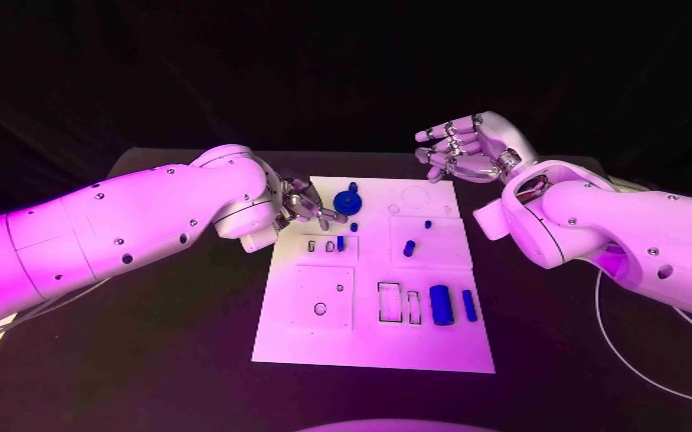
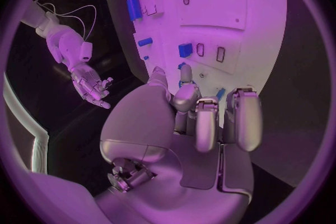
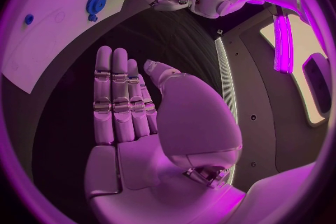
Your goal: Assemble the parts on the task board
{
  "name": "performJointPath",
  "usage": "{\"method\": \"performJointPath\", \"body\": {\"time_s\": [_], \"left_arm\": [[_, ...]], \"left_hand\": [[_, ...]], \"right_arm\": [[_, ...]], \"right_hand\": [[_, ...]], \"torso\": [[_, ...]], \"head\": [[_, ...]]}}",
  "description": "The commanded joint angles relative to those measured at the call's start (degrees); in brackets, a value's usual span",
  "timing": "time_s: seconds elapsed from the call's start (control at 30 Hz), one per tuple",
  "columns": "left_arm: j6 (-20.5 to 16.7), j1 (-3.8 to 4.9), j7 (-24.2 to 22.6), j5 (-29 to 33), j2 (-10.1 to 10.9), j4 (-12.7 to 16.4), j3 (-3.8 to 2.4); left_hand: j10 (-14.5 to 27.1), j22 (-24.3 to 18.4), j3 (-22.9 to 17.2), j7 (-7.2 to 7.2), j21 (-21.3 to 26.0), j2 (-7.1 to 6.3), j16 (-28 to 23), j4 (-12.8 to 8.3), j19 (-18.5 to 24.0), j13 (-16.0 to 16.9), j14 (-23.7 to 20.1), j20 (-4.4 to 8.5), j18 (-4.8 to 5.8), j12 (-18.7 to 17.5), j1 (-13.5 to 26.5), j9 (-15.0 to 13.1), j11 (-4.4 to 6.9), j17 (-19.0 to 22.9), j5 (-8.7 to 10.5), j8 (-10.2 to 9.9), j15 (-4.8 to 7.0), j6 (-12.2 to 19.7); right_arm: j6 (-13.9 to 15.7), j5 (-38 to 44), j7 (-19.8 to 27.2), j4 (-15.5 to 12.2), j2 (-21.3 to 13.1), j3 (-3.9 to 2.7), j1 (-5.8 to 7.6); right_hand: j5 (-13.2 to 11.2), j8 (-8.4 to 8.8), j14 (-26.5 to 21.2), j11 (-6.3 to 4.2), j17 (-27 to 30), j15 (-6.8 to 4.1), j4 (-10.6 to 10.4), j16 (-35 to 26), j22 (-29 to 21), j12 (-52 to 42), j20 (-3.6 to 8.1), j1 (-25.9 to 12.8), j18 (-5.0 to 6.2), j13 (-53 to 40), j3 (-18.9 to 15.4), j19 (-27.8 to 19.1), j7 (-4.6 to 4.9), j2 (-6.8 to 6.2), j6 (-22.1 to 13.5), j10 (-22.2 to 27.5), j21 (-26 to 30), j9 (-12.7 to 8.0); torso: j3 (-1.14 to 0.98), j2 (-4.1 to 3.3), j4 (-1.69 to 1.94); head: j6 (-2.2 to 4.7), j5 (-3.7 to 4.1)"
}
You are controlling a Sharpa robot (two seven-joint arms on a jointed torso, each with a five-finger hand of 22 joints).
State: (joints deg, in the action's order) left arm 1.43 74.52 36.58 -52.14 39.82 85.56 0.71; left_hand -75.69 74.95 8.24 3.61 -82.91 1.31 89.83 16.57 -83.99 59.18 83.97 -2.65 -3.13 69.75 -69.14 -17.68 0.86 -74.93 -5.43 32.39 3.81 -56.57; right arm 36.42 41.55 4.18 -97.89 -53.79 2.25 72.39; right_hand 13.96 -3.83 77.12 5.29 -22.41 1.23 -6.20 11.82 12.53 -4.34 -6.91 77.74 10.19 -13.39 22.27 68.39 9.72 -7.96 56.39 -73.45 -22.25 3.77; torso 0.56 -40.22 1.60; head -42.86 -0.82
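white task board (image 1: 296,337), blue parts (image 1: 441,305), black table (image 1: 173,372), seemingly silver robot hand (image 1: 464,149)

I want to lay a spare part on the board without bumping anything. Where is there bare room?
On the task board, the near strip below the long blue parts is bare, as is the left near panel, apart from two round holes and a few tiny dots. It is crowded at the far left, where the left hand sits beside the blue gear.

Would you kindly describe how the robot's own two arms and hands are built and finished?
Both arms are smooth, rounded white shells dotted with small dark screw holes. The left hand and right hand are silver metal with segmented, jointed fingers. A thin pale cable loops on the black table beside the right arm.
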Motion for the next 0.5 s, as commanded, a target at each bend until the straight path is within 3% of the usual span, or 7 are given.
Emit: {"method": "performJointPath", "body": {"time_s": [0.03,0.2,0.5], "left_arm": [[4.1,0.35,3.5,-3.1,-1.4,-1.1,-0.01],[7.2,0.58,4.9,-3.8,-3.7,-3.2,0.02],[13.6,0.66,8.0,-5.9,-6.6,-6.3,0.09]], "left_hand": [[-0.6,3.4,0.8,-0.52,-0.2,0.05,0.2,0.0,-1.1,0.5,6.0,0.64,0.53,0.4,0.9,-1.4,0.14,-15.1,0.86,1.0,0.54,0.2],[-0.6,3.4,2.7,-0.93,-0.2,0.46,0.2,0.0,-1.1,1.2,6.0,0.94,0.53,0.6,2.3,-4.8,0.45,-15.1,2.46,3.3,0.84,1.0],[0.5,2.6,5.6,-0.92,0.4,-0.46,0.2,0.2,-0.6,-0.2,6.0,1.21,0.34,-0.7,5.4,-6.9,0.50,-15.1,2.78,4.0,0.99,2.8]], "right_arm": [[0.3,-2.6,2.4,0.3,0.3,0.00,0.01],[0.1,-3.0,2.5,0.6,0.6,0.02,0.01],[-0.2,-4.3,2.0,0.8,1.3,0.08,0.01]], "right_hand": [[-0.1,0.17,0.7,-0.04,1.1,0.04,0.2,-1.2,-1.0,0.6,-0.04,-0.7,0.39,1.2,-0.2,0.9,0.23,0.12,0.3,-0.5,1.3,0.0],[-0.1,0.20,1.3,0.20,2.7,0.35,0.7,-3.3,-2.7,0.7,-0.25,-1.2,0.35,3.1,-0.5,1.8,0.56,0.02,0.2,-0.4,3.5,0.0],[-0.5,0.25,1.5,0.55,3.9,0.72,0.5,-4.8,-3.9,0.7,-0.62,-2.1,0.32,4.5,-1.3,2.3,0.81,0.03,-0.3,0.2,5.1,0.0]], "torso": [[-0.04,-0.03,0.05],[0.02,-0.08,0.09],[0.02,-0.15,-0.02]], "head": [[-0.10,0.10],[-0.36,0.06],[-0.65,-0.10]]}}
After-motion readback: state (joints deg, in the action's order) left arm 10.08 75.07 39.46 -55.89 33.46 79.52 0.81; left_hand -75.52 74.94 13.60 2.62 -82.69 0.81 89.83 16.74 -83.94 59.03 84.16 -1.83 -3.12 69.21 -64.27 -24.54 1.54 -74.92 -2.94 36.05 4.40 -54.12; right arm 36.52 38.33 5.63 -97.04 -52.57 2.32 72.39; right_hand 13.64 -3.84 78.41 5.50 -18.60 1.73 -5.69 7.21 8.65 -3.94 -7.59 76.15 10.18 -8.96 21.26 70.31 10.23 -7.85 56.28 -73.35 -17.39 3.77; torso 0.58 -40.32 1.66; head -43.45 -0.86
